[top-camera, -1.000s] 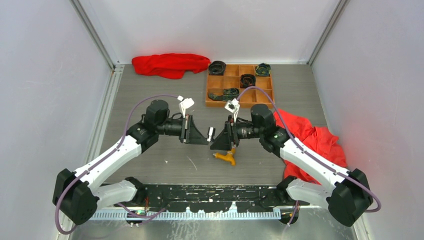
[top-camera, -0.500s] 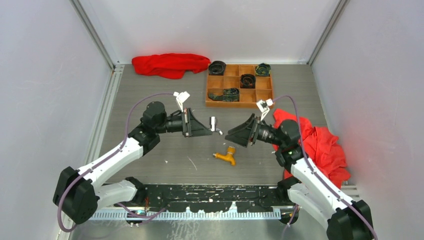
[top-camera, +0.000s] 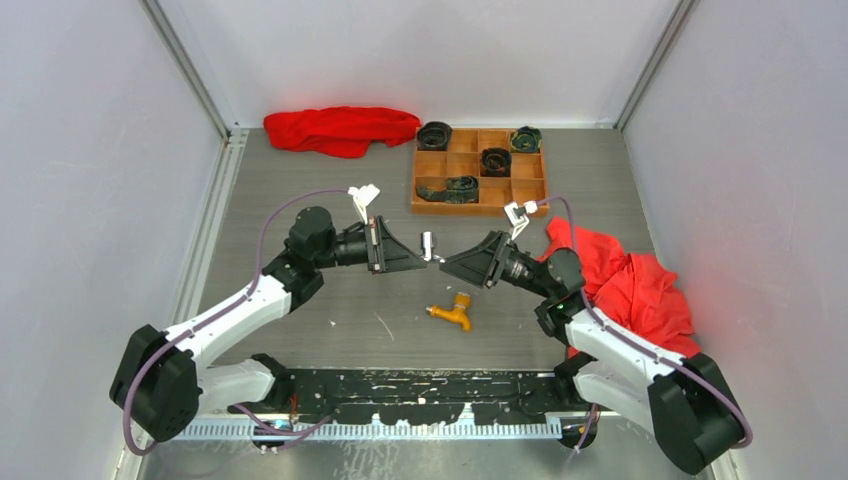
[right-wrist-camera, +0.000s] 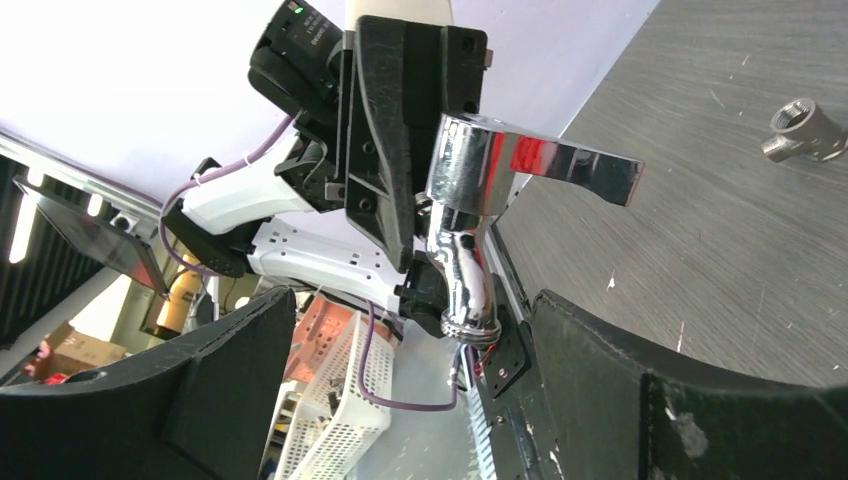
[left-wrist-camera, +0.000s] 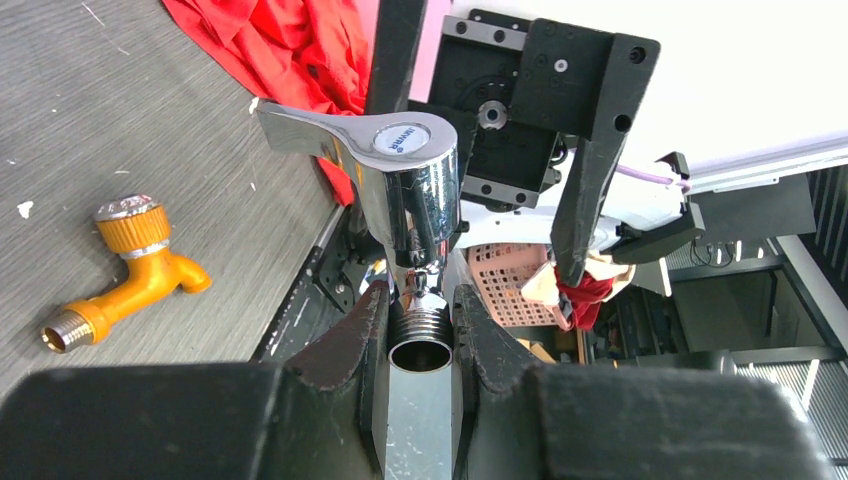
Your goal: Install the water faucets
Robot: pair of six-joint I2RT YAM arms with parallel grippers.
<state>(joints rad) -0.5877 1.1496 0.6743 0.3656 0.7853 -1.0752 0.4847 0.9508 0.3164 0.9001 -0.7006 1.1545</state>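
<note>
Two faucets were in play: the left gripper (top-camera: pixel 418 256) was clamped tight on the threaded end of the silver faucet (top-camera: pixel 428 243), holding it above the table (top-camera: pixel 300 180). The right gripper (top-camera: pixel 450 265) gaped wide and empty at its four o'clock. The orange faucet (top-camera: pixel 452 312) lay flat at five o'clock, untouched.

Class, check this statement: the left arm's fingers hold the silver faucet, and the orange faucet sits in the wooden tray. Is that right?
One detail is wrong. The left arm's fingers do hold the silver faucet, but the orange faucet lies on the table, not in the wooden tray. The top external view shows it.
</note>
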